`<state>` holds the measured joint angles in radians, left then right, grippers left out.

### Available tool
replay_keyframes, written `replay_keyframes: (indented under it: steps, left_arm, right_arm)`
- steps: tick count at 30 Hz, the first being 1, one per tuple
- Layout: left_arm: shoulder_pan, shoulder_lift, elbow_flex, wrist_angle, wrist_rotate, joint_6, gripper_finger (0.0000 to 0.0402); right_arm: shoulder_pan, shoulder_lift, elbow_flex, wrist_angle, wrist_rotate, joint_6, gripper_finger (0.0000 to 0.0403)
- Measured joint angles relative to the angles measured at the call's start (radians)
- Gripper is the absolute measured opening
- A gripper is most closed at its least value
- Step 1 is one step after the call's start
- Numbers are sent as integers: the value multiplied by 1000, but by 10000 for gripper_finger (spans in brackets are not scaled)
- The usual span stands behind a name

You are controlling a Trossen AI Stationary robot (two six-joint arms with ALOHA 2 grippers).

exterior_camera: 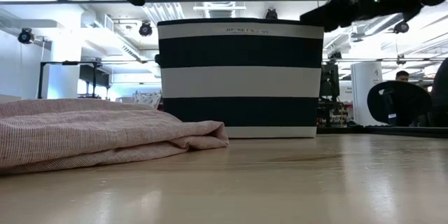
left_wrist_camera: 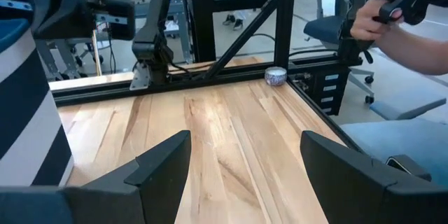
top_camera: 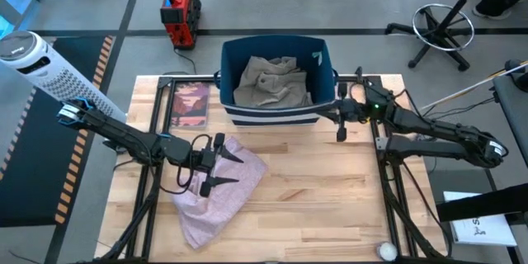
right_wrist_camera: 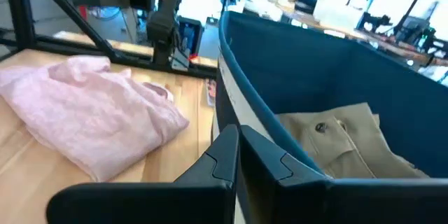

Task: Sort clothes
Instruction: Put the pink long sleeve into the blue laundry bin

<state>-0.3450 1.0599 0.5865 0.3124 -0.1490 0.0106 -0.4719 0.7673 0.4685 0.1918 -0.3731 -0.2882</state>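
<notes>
A large pale pink garment (top_camera: 216, 191) lies crumpled on the table's left half; it also shows in the low view (exterior_camera: 91, 136) and the right wrist view (right_wrist_camera: 91, 112). A khaki-grey garment (top_camera: 272, 82) lies inside the navy bin (top_camera: 323, 66); it also shows in the right wrist view (right_wrist_camera: 350, 147). My left gripper (top_camera: 238, 170) hovers open and empty above the pink garment's far right part; its wrist view (left_wrist_camera: 241, 164) shows only bare table between the fingers. My right gripper (top_camera: 340, 134) is shut and empty beside the bin's near right corner, above the table.
A flat pink-covered book (top_camera: 191, 103) lies left of the bin at the far edge. A small tape roll (top_camera: 385, 250) sits at the near right corner. Bare wood shows on the table's right half. A person's hand (left_wrist_camera: 371, 21) shows beyond the table.
</notes>
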Motion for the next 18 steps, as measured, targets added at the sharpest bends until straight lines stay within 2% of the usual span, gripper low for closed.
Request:
replay_keyframes:
  steps: [6, 18]
  left_arm:
    - [0, -1, 0, 1, -1, -12, 259]
    - [0, 1, 0, 1, 0, -20, 259]
  right_arm:
    - [0, -80, -85, 7, -1, 28, 0]
    - [0, -163, -305, 214, -1, 112, 0]
